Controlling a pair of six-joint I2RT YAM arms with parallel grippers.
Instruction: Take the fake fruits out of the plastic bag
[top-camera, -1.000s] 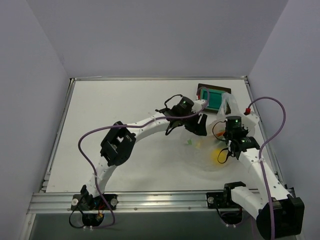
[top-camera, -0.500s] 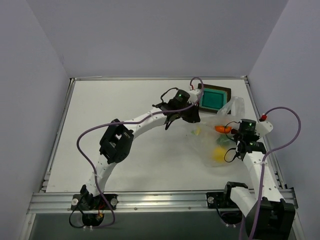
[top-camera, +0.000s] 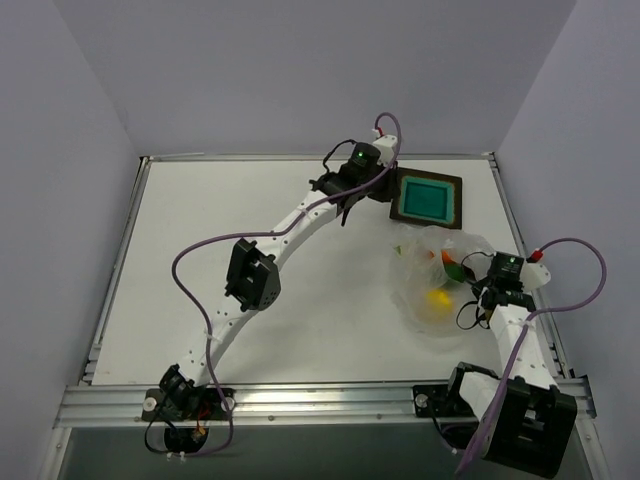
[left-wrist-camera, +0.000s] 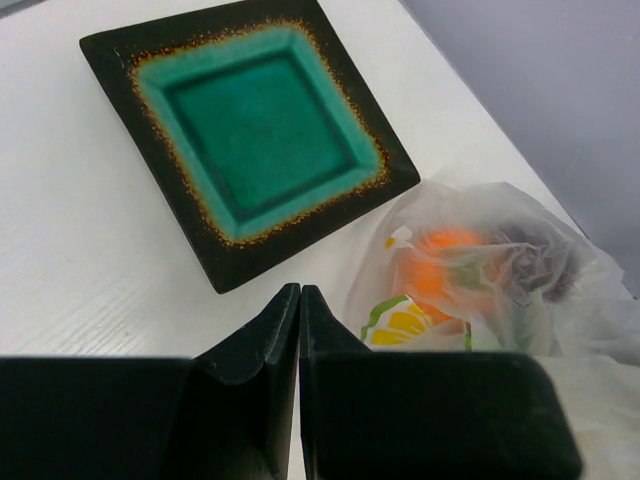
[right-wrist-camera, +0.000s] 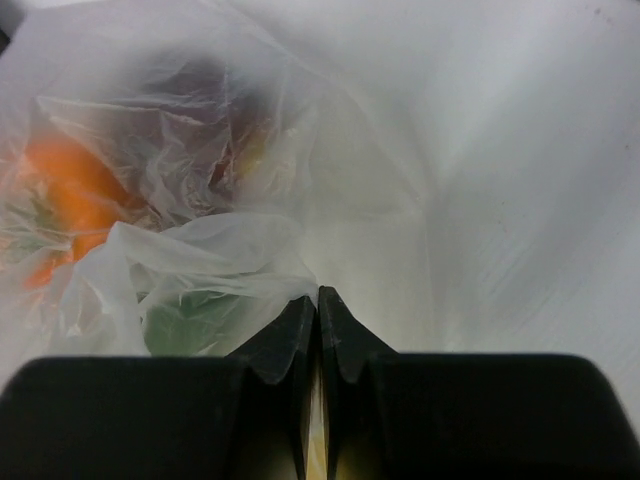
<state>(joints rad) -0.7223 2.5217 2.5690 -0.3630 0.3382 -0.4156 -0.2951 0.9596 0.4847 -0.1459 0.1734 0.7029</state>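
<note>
At far right of desk (top-camera: 250, 200), bag (top-camera: 425, 262) lies crumpled in a heap, just in front of tray (top-camera: 430, 200) but apart from it. All fruits visible are inside the bag; none seen loose on desk.

- Orange one (left-wrist-camera: 440, 265) shows through film on the side nearest tray, w/ a dark red one (left-wrist-camera: 545, 262) beside it.
- Green one (right-wrist-camera: 190, 322) sits under a fold close to R claw.
- Yellow one (top-camera: 437, 297) is at the bag's near end in top view.
- A yellow-and-white piece also shows at the bag edge in L wrist view; can't tell what it is.

R claw (right-wrist-camera: 318, 298) is clenched, tips pressed together right where a fold of film runs in, so it looks pinched on the bag. R arm comes in from the bag's right side.

L claw (left-wrist-camera: 300, 295) is clenched w/ nothing between fingers. It hangs over bare desk beside tray's edge, clear of bag; L arm is stretched out toward far side.
</note>
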